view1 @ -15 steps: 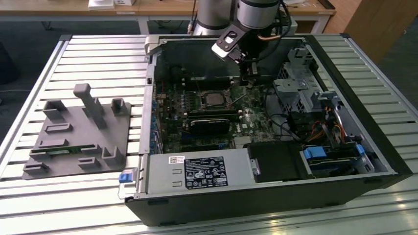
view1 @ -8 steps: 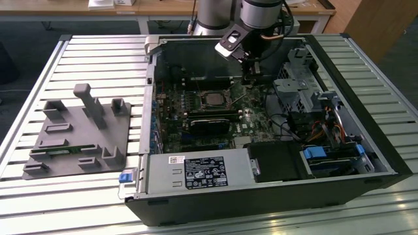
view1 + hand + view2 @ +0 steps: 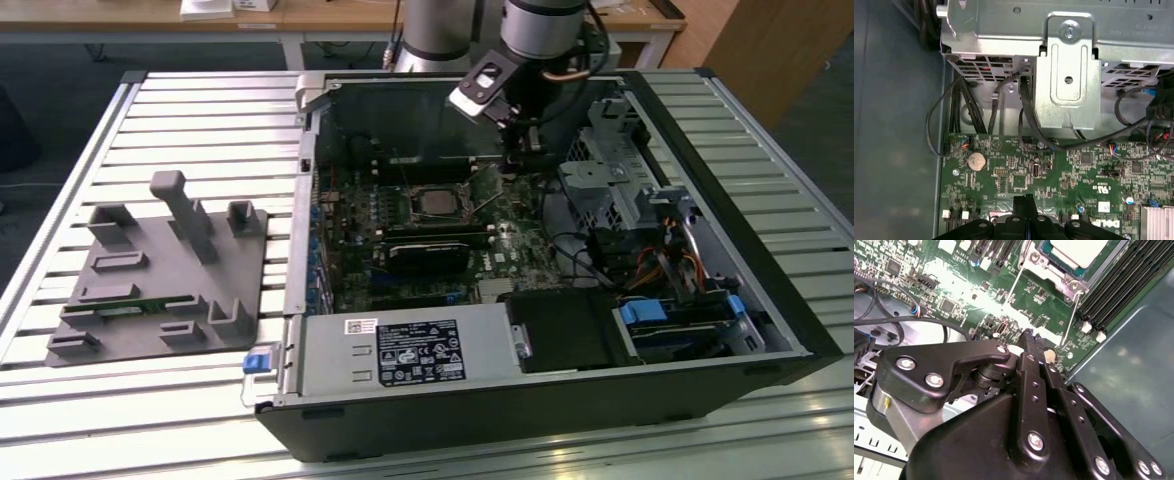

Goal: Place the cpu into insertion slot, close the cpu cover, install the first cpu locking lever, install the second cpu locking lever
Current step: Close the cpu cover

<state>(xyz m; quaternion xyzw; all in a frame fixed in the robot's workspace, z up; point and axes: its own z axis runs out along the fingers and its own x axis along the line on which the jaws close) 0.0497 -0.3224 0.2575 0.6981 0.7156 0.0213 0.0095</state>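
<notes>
In the second wrist view the cpu [image 3: 1079, 249] lies pale and silver in the insertion slot [image 3: 1081, 271], with the silver cpu cover [image 3: 1051, 267] lying flat around it. Two thin wire locking levers [image 3: 1015, 282] run out from the frame's corners along the green board. My gripper [image 3: 1031, 337] is shut with nothing between its black fingers, and its tips hover over the board a short way from the socket. In the exterior view the gripper [image 3: 523, 150] hangs inside the case, to the exterior view's right of the socket [image 3: 434, 201]. The shut tips [image 3: 1024, 200] also show in the first wrist view.
The open black computer case [image 3: 534, 400] lies on a slatted metal table. A silver drive cage [image 3: 1069, 75] with black cables stands close beside the gripper. Black memory slots [image 3: 1124, 285] flank the socket. A grey fixture block [image 3: 160, 270] sits at the exterior view's left.
</notes>
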